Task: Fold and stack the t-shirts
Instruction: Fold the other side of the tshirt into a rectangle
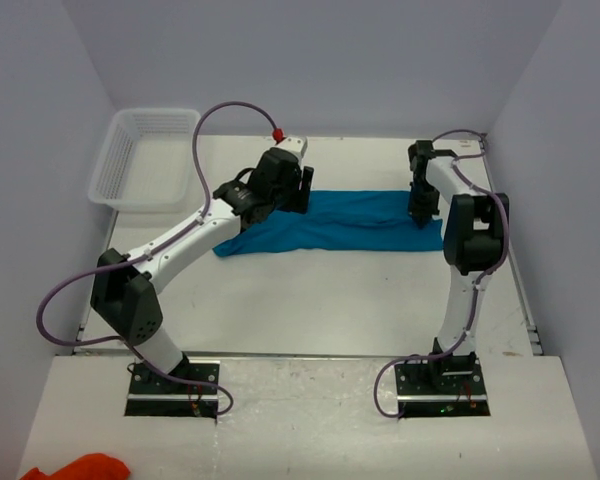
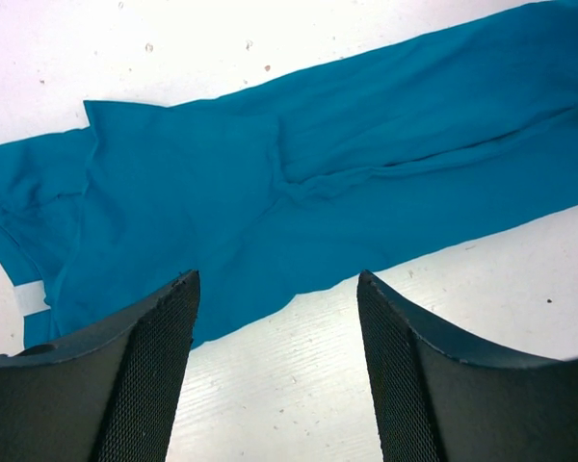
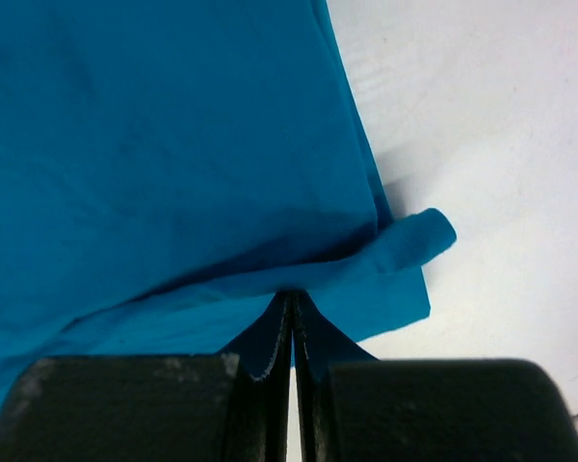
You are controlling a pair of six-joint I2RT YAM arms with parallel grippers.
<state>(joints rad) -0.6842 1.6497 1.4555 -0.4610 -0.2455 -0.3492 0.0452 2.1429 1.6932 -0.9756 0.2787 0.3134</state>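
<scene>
Fabric first: the teal t-shirt (image 1: pixel 350 222) lies as one long, narrow band across the far half of the desk (image 1: pixel 310 310), running from left of the middle towards the right edge. Its doubled layers suggest it is already folded lengthwise.

You have the right gripper (image 3: pixel 291 306) clamped on the band's right end, with its jaws pressed together on a ridge of cloth and a small curl of hem poking out beside them. That hold reads as a brief grip on this end, soon to be let go.

Your left gripper (image 2: pixel 277 284) hangs above the band's left end, spread wide with nothing between its fingers. I judge it is placed to come down on the near edge there and pin or lift it. That end looks rumpled in the left wrist view, so expect it to drag.

A white mesh basket (image 1: pixel 145 155) sits at the far left corner, well apart from the shirt. An orange cloth (image 1: pixel 80 467) lies off the desk, near the left arm's base.
</scene>
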